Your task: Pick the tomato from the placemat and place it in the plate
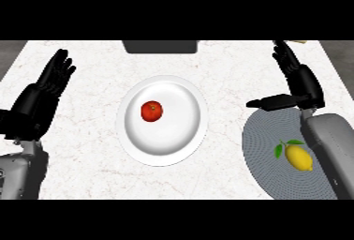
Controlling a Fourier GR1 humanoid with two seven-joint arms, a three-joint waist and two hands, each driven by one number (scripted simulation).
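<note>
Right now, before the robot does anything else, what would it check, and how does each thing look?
1. Tomato in the plate: ok, it lies on the white surface, left of the middle.
2. Tomato off the placemat: ok, only a lemon lies there.
3. Right robot hand holding nothing: ok, fingers straight, above the placemat's far edge.
4. Left robot hand out of the way: ok, open, resting at the left, apart from the plate.
5. Plate fully on the counter: ok.
</note>
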